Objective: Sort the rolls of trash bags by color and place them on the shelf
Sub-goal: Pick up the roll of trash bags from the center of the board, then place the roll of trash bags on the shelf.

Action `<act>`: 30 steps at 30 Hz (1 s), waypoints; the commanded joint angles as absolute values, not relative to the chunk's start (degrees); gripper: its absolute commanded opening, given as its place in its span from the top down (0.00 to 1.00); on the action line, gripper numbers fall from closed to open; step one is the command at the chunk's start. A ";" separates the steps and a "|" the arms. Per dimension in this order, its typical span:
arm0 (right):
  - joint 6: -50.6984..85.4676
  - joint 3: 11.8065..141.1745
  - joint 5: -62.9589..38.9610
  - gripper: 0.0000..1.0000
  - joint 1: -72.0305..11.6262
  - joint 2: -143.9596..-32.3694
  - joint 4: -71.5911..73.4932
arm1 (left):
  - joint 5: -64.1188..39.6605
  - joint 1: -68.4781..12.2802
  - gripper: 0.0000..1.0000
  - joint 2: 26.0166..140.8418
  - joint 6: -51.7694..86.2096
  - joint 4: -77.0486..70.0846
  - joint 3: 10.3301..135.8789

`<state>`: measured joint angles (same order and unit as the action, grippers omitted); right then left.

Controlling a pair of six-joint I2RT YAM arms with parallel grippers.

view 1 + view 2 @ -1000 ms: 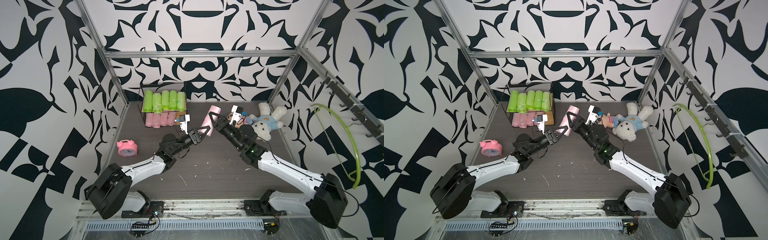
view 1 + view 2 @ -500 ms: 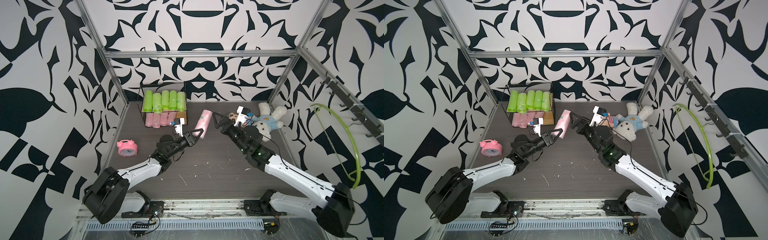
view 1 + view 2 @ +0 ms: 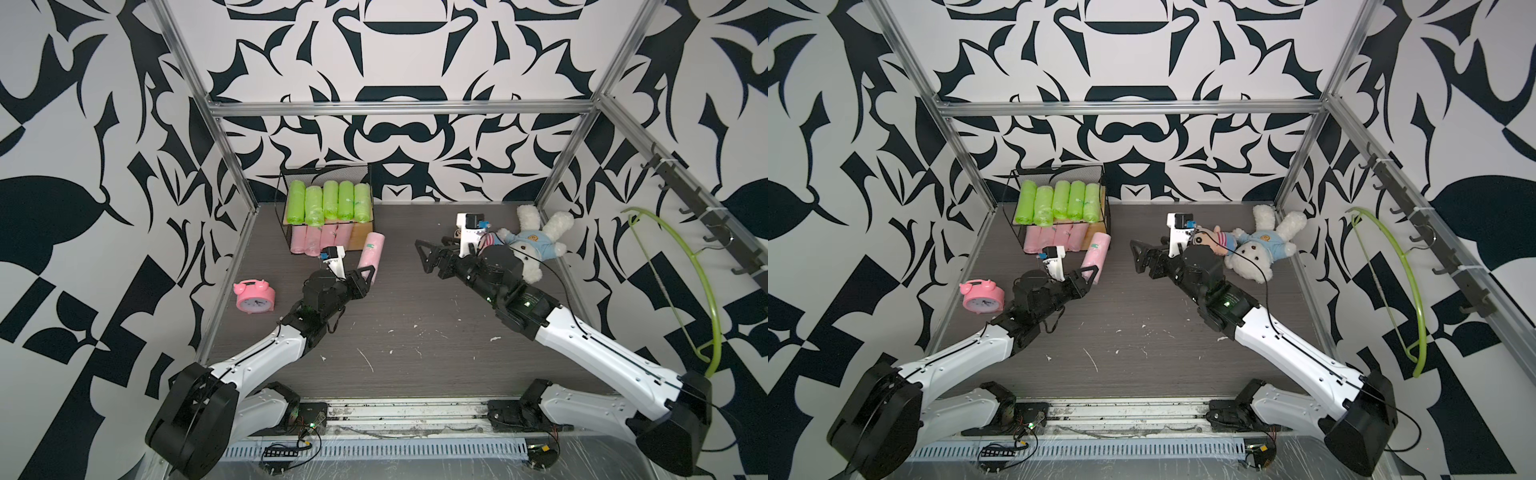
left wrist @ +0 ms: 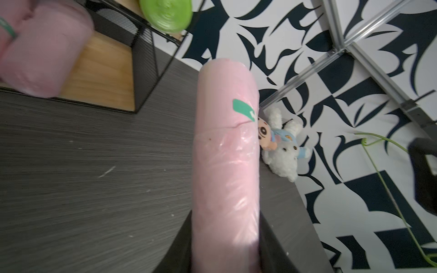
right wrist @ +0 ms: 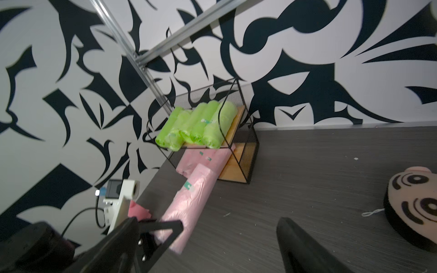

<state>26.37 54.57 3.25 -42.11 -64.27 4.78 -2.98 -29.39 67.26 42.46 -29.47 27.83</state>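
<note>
At the back of the dark wood-grain table [image 3: 415,316], near 11 o'clock, the small two-tier shelf [image 3: 360,239] of light boards and black wire carries five lime-green crinkly rolls [image 3: 328,201] on its upper board. Four pale pink rolls [image 3: 318,241] lie on the lower board, with bare wood left at the 3 o'clock end of that row. A fifth pale pink film roll [image 3: 372,253], green-labelled, is clamped by its near end in the left gripper [image 3: 365,277], just off the shelf's front corner. Its free end leans toward 1 o'clock.

To seat it well, I would swing that free end round to 12 o'clock, parallel with its neighbours. Then slide it lengthwise into the gap, under the upper board and clear of the corner wire. The film looks soft, so let go only once it rests on wood.

The left arm reaches low from its base at 7 o'clock, wrist extended. The right arm stretches from 5 o'clock toward 11. The right gripper [image 3: 428,259] hangs with jaws wide and holding nothing, well apart from the roll at its 9 o'clock, beside a white plush rabbit [image 3: 528,241].
</note>
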 commanded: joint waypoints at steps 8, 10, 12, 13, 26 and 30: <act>13.85 61.41 -0.62 0.03 -46.26 -72.89 -4.48 | 3.91 -25.67 0.79 77.97 35.20 -32.81 32.43; 13.63 61.27 -0.01 0.03 -46.25 -73.93 -4.57 | 5.31 -25.58 0.79 80.02 33.86 -33.12 33.81; 13.46 61.26 0.35 0.03 -46.23 -74.66 -4.76 | 6.68 -25.49 0.79 82.18 32.43 -33.13 35.37; 13.44 61.18 0.43 0.04 -46.23 -74.94 -4.75 | 7.19 -25.40 0.79 83.50 31.89 -33.13 36.07; 12.22 60.66 2.81 0.04 -46.24 -74.16 -5.77 | 11.95 -25.22 0.77 97.25 29.06 -34.58 46.13; 11.98 60.56 3.05 0.04 -46.30 -73.92 -5.93 | 12.95 -25.22 0.76 101.17 28.74 -35.45 48.61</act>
